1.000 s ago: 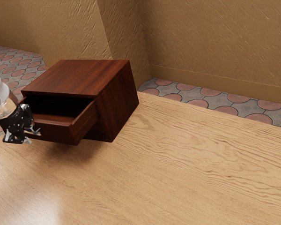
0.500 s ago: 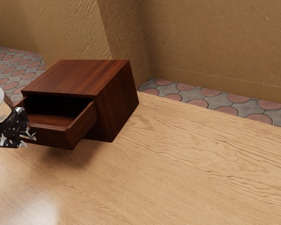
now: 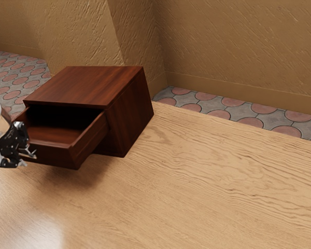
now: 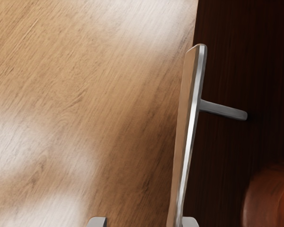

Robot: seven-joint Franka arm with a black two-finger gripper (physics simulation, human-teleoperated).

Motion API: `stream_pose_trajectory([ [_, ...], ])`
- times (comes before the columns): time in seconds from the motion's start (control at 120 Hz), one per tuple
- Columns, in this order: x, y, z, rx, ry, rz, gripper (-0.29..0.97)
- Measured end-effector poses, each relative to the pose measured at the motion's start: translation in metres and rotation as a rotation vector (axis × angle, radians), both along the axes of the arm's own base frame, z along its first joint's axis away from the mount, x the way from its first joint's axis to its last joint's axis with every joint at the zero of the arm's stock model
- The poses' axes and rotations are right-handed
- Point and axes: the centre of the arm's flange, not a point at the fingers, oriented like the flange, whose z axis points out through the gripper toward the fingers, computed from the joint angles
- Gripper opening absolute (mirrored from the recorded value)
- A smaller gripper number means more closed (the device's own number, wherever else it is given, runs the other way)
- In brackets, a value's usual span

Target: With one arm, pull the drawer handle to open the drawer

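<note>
Your gripper (image 3: 11, 150) sits at the front of the drawer (image 3: 67, 141), which stands partly out of the cabinet (image 3: 103, 88). Its fingers are apart: the handle (image 4: 188, 142) bar passes between them, against one and clear of the other. Any further pull should run straight away from the cabinet, toward the exterior view's left.

A room of a home is suggested: rough ochre plaster walls (image 3: 238, 41) are seen, a floor (image 3: 238, 111) laid with round reddish tiles, and a small dark wooden cabinet (image 3: 93, 85) set on a pale wooden table (image 3: 207, 187).
</note>
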Motion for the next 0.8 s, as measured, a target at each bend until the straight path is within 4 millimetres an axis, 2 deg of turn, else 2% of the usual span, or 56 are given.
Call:
stream_pose_trajectory([
  [0.667, -0.0038, -0.0018, 0.0005, -0.004, -0.015, -0.003, 0.16],
  [0.8, -0.0044, -0.0043, 0.0082, 0.010, -0.031, -0.009, 0.16],
])
